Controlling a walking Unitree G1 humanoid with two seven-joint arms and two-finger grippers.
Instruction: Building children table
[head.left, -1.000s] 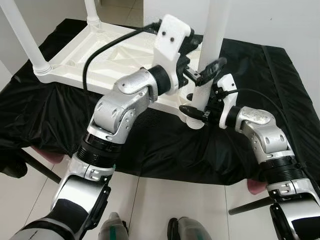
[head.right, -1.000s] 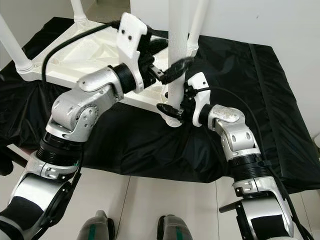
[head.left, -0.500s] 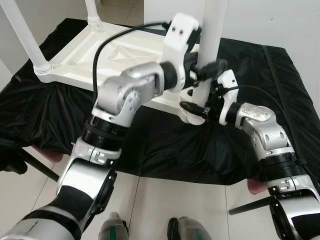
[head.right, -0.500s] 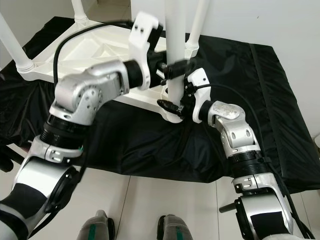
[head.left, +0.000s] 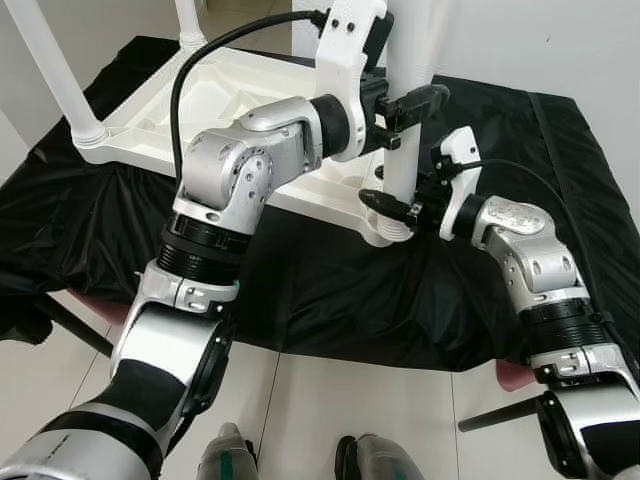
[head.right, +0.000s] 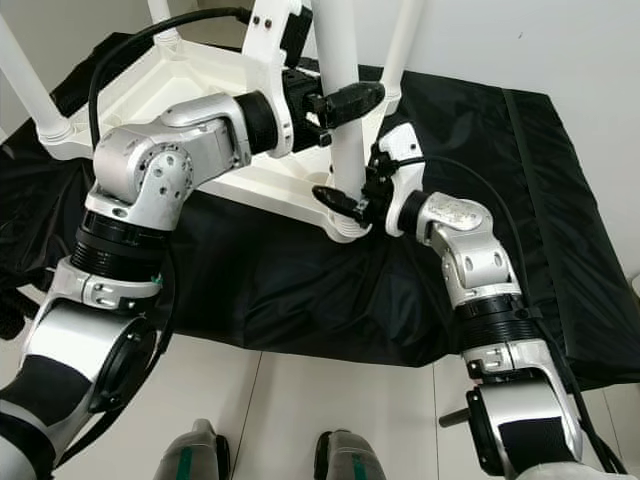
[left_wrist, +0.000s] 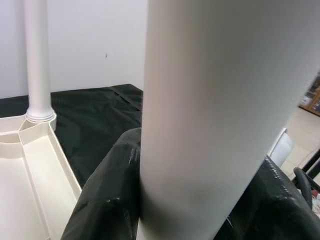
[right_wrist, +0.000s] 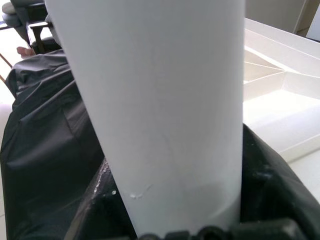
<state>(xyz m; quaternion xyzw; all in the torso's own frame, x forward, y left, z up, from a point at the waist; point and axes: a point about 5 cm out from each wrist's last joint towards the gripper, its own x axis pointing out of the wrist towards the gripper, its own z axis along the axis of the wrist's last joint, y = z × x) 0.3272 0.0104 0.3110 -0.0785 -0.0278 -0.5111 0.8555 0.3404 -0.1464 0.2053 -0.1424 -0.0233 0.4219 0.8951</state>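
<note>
The white children's table (head.left: 232, 98) lies upside down on a black cloth. Its near-corner leg (head.left: 412, 50) stands upright in the corner socket (head.left: 388, 232). My left gripper (head.left: 404, 108) is shut on this leg well above the socket, one black finger (head.right: 350, 100) wrapping the front. Lower down, just above the socket, my right gripper (head.left: 397, 205) is shut on the same leg, its finger (head.right: 338, 200) crossing the base. The leg (left_wrist: 210, 115) is seen very close in the left wrist view, and equally close as a white tube (right_wrist: 165, 100) in the right wrist view.
Other legs stand at the far left corner (head.left: 55, 70), the back (head.left: 190, 15) and the back right (head.right: 405, 40). The black cloth (head.left: 300, 285) hangs over the front edge. Tiled floor and my feet (head.left: 230, 460) lie below. A wall is close behind.
My left arm has lifted and its gripper has slid higher up the near leg. The right gripper stays at the leg's base.
</note>
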